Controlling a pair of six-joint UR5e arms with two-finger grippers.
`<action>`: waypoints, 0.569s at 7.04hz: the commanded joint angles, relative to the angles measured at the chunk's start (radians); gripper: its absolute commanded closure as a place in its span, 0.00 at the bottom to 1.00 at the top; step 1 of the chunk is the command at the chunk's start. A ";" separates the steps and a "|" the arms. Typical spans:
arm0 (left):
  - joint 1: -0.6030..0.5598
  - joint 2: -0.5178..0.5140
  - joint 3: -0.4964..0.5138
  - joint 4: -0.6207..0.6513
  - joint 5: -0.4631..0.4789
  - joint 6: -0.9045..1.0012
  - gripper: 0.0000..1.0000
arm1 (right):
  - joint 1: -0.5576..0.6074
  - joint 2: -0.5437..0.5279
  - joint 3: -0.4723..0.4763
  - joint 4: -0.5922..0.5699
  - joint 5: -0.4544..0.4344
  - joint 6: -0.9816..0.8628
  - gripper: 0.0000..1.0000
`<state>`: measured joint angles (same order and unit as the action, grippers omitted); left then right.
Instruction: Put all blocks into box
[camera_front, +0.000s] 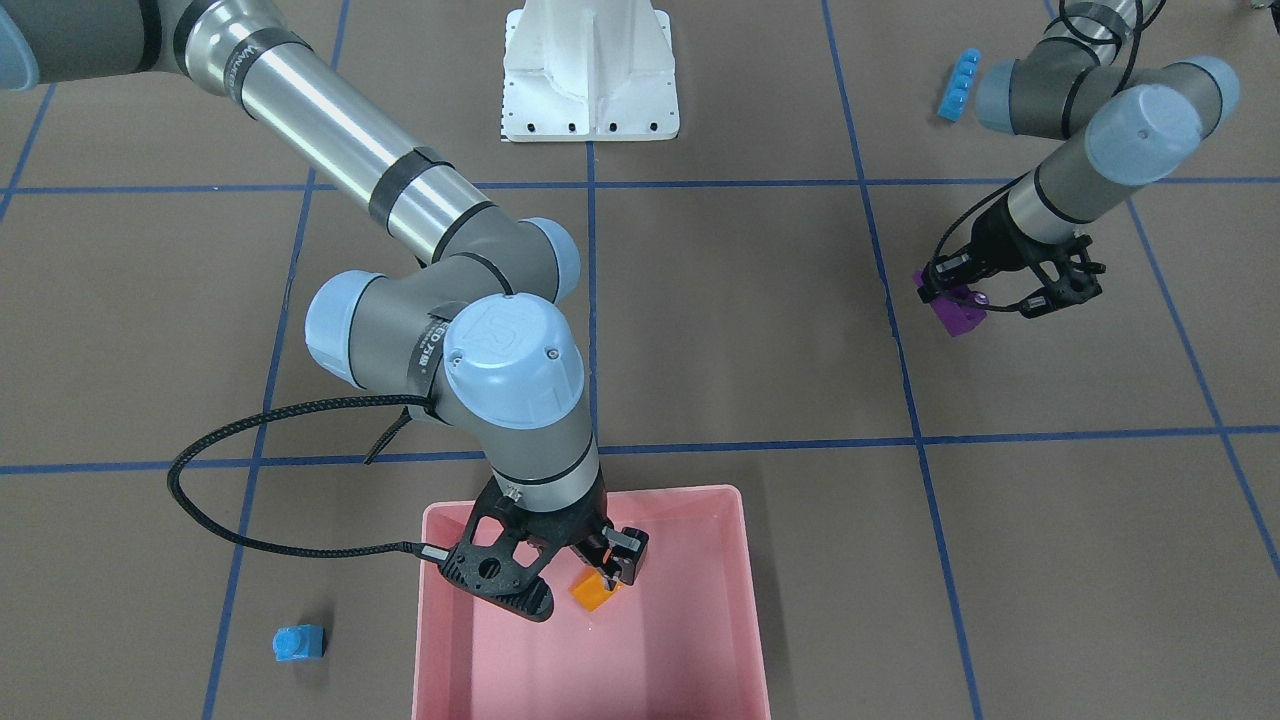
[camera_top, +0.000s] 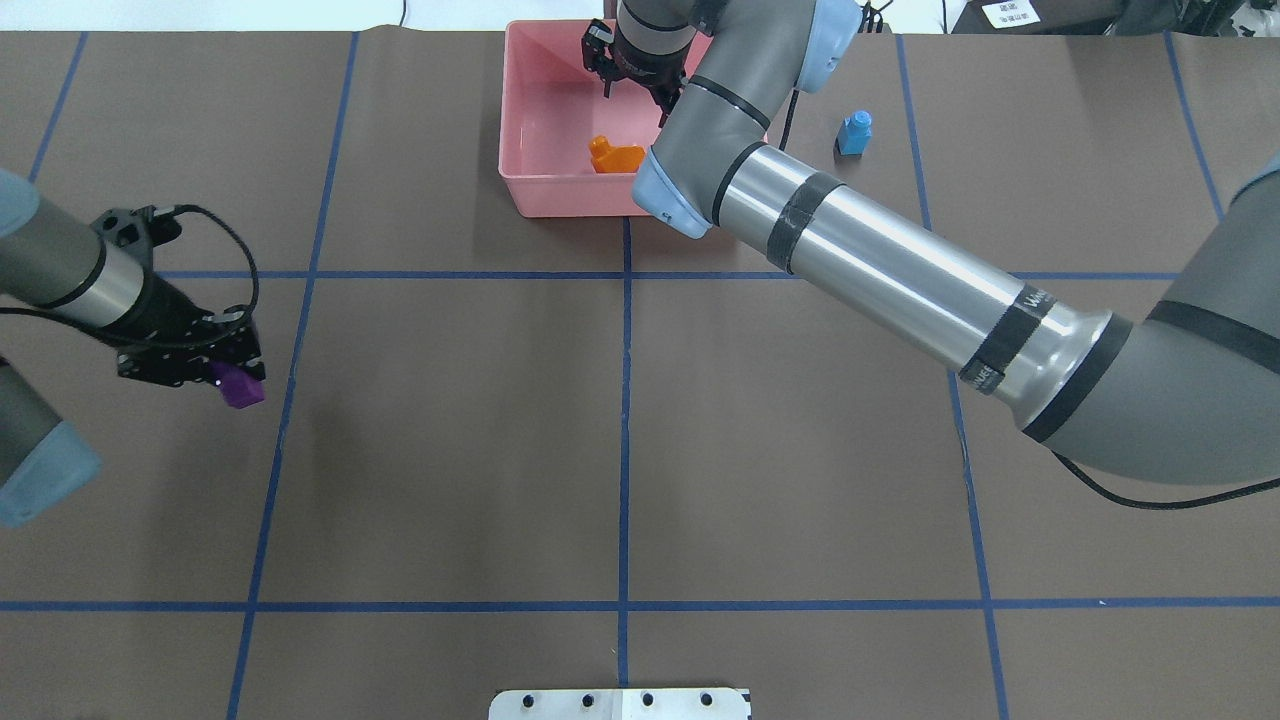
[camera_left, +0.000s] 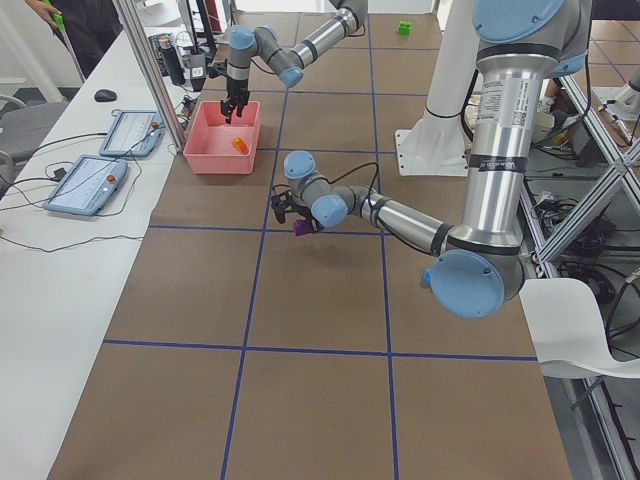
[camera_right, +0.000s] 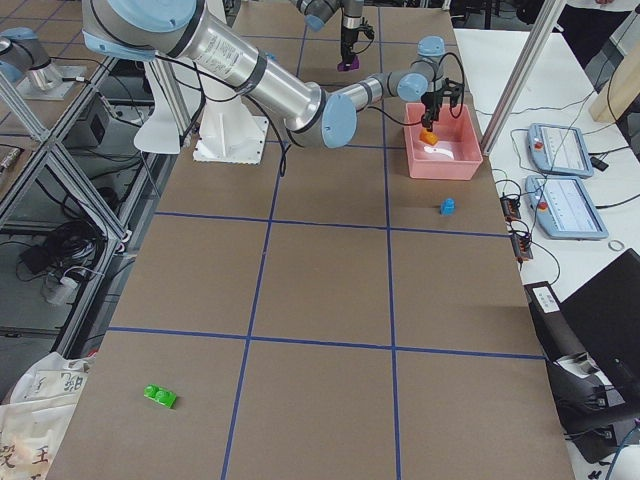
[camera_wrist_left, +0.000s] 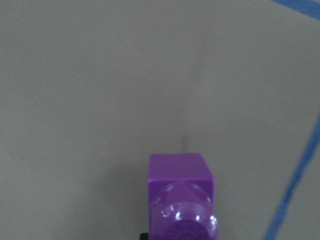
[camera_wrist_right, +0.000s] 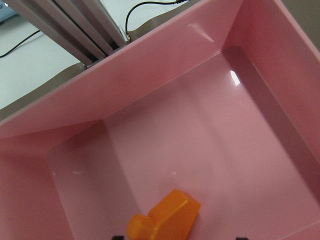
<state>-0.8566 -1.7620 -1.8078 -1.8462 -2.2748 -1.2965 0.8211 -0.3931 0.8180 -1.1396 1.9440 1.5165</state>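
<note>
The pink box (camera_front: 432, 640) stands at the table edge far from the robot's base. The orange block (camera_front: 594, 591) lies on its floor, also seen in the right wrist view (camera_wrist_right: 167, 215). My right gripper (camera_front: 583, 585) hangs open over it, inside the box (camera_top: 560, 195). My left gripper (camera_top: 236, 368) is shut on the purple wedge (camera_top: 240, 386) low over the table; the wedge also shows in the left wrist view (camera_wrist_left: 182, 200). The small blue cube (camera_front: 299, 643) stands beside the box. The long blue bar (camera_front: 958, 84) lies behind the left arm. The green brick (camera_right: 160, 396) lies far off.
The white robot base (camera_front: 590, 75) stands at the table's middle near edge. Blue tape lines grid the brown table. Tablets (camera_right: 567, 205) and a metal post (camera_right: 520, 75) stand just beyond the box. The right arm's long link (camera_top: 880, 275) spans the table's right half.
</note>
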 joint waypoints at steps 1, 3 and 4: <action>-0.027 -0.387 0.084 0.307 0.008 -0.026 1.00 | 0.088 -0.146 0.166 -0.009 0.146 -0.033 0.00; -0.041 -0.691 0.412 0.261 0.021 -0.076 1.00 | 0.127 -0.234 0.175 -0.005 0.162 -0.187 0.00; -0.042 -0.796 0.582 0.178 0.073 -0.098 1.00 | 0.148 -0.259 0.158 -0.003 0.126 -0.258 0.00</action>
<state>-0.8933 -2.4051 -1.4274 -1.6010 -2.2441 -1.3693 0.9443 -0.6114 0.9844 -1.1447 2.0923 1.3451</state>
